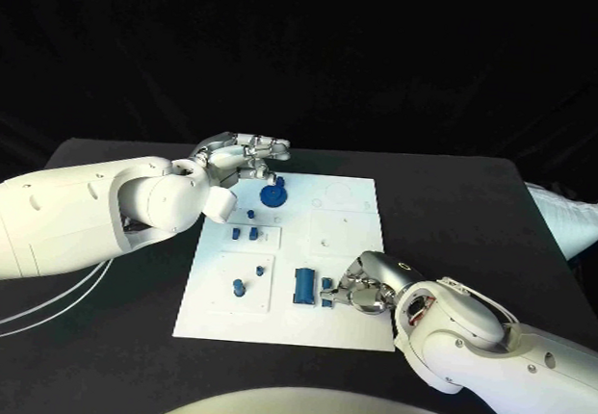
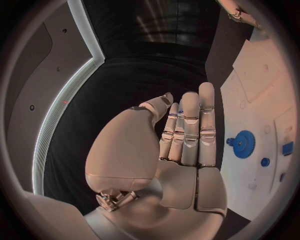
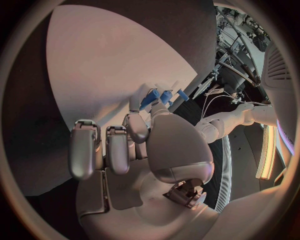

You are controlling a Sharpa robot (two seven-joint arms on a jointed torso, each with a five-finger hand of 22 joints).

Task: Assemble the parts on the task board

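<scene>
Seating a small blue piece (image 1: 329, 289) on the white board (image 1: 349, 196)
Right robot hand (image 1: 362, 287) pinches it (keep it upright); left robot hand (image 1: 242, 154) hovers open, holding nothing.

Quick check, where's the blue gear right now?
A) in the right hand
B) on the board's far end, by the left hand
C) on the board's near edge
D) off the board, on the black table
B: the head view shows the gear lying on the far end of the board, next to the left hand.
</scene>
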